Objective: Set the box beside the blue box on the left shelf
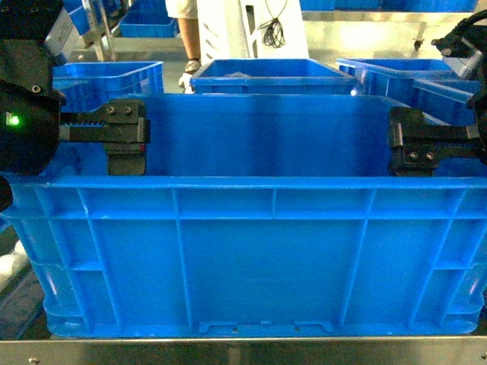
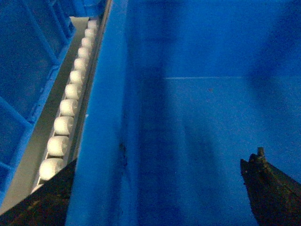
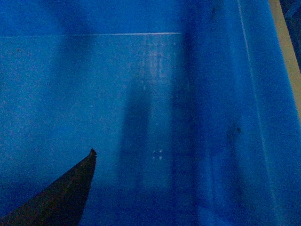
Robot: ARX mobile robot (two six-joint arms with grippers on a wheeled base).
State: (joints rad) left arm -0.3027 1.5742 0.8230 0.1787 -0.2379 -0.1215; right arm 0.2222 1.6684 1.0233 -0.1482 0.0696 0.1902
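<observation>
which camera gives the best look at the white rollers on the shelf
The left wrist view: a full row of white rollers runs beside the box wall. The head view shows only a blurred glimpse at its left edge; the right wrist view shows none.

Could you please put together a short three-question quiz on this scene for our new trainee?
1. True or false: the blue crate is empty inside.
2. What runs beside the crate's left wall in the left wrist view? A) white rollers B) a red hose C) a label
3. Each gripper, left and right, sits at which part of the crate?

Key: 1 true; 2 A, the white rollers; 3 the side walls' top rim, one at each end.
</observation>
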